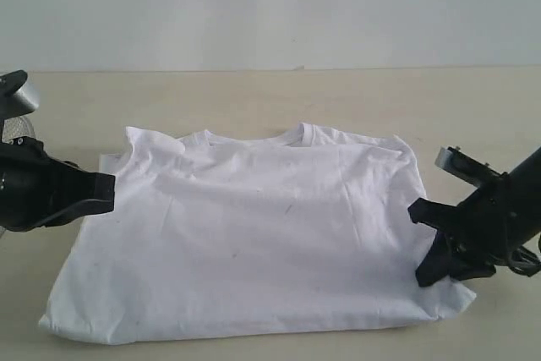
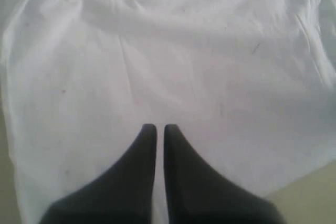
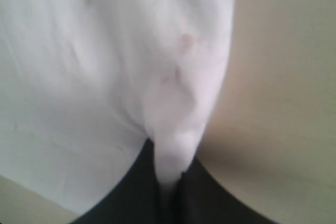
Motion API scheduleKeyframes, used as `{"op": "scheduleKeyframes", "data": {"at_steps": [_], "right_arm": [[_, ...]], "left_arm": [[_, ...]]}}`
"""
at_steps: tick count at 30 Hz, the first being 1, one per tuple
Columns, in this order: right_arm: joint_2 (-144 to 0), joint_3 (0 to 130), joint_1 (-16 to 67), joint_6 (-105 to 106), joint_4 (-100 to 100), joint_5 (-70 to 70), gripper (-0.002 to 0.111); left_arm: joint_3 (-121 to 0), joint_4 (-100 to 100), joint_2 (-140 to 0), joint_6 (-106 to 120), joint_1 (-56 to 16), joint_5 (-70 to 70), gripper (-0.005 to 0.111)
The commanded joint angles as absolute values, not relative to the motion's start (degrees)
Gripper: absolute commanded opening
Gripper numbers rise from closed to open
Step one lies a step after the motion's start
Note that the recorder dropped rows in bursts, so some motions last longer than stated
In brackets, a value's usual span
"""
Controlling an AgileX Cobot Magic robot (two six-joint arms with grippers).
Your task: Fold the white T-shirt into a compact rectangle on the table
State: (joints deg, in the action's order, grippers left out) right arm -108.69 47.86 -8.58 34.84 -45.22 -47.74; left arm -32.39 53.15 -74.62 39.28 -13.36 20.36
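Nearest me, the shirt's hem ran along the front of the table, a little crooked, with its right corner sticking out toward me. The shirt lay flat and spread, plain white side up, no print showing.

Just above that corner was the right gripper, low at the shirt's right edge. On its wrist camera I saw the jaws closed on a pinch of that edge, a small ridge of white cloth squeezed up between the dark fingers, with bare table beside it.

Farther back, at the shirt's left edge, sat the left gripper, pointing in over the cloth. Its wrist camera showed the two fingertips together with only a thin slit between them and nothing caught there; the cloth spread out smooth beneath. The tips did not touch it.

Behind that arm, a bit of wire basket showed at the frame's left edge.

At the far side lay the collar, with the sleeves bunched at either shoulder. Beyond it came bare table, then a pale wall.
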Motion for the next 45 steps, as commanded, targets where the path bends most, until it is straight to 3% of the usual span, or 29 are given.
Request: {"op": "scheduleKeyframes", "data": {"at_steps": [1,30,45], "right_arm": [[-109.07,47.49,-8.79,40.93,-51.54,-47.82,0.000],[-97.05,47.36,-9.45,29.87,-38.42,-50.54,0.000],[-91.13,44.15,-11.45,34.06,-45.07,-48.93,0.000]], "left_arm": [[-32.09,52.96,-74.34,39.02,-13.82,20.75,0.005],[-38.66,52.92,-59.90,37.70,-13.82,28.60,0.005],[-39.42,49.85,-57.36,37.70,-13.82,29.88,0.005]]}}
